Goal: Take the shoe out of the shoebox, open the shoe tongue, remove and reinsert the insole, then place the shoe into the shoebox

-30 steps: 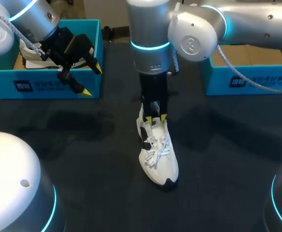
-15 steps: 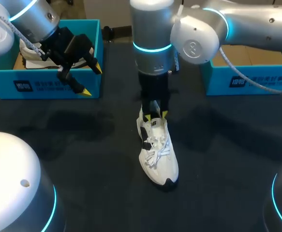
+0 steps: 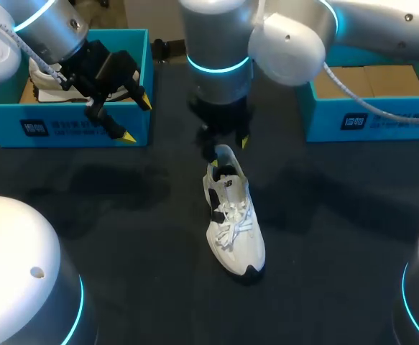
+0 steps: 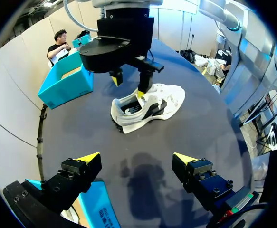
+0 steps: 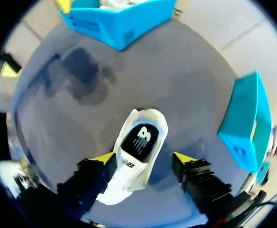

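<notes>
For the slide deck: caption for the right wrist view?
Open jaws hover over the heel of the white lace-up sneaker on the dark table, black insole exposed.

The dark bench (image 3: 137, 237) carries a white shoe (image 3: 234, 223) upright on its sole, a blue shoebox (image 3: 65, 126) beyond its heel leftward, and a second blue shoebox (image 3: 324, 122) rightward.

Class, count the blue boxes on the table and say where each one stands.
2. One box stands at the table's far left, the other at its far right. None seems hidden.
</notes>
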Robot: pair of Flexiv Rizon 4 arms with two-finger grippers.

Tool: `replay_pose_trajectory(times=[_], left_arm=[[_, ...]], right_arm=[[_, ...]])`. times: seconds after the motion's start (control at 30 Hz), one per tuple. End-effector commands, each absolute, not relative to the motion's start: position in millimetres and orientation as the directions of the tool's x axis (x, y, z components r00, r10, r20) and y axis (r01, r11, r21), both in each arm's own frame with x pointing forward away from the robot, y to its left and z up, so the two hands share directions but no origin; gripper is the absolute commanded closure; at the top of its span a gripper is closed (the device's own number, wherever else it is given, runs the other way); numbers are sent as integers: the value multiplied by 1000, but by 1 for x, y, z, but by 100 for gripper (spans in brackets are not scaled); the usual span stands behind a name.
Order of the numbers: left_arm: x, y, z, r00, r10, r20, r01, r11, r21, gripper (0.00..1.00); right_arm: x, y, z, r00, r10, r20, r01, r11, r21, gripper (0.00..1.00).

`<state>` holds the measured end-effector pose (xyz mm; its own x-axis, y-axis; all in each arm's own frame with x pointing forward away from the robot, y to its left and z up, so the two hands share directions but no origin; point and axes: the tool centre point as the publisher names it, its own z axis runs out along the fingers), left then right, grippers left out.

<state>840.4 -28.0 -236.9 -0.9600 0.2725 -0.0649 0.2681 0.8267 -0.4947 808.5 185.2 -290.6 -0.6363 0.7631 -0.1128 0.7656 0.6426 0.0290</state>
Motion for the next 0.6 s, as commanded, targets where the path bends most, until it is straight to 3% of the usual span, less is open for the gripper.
replay_pose_trajectory(times=[0.03, 0.43, 0.6], left_arm=[[839, -28, -237, -960, 272, -66, 268, 827, -493, 0], [839, -28, -237, -960, 272, -66, 268, 827, -493, 0], [839, -28, -237, -960, 272, -66, 268, 827, -493, 0]], right_arm=[[812, 191, -289, -710, 692, -134, 694, 719, 35, 0], [812, 191, -289, -710, 692, -134, 694, 719, 35, 0], [820, 194, -295, -840, 508, -189, 522, 853, -25, 0]])
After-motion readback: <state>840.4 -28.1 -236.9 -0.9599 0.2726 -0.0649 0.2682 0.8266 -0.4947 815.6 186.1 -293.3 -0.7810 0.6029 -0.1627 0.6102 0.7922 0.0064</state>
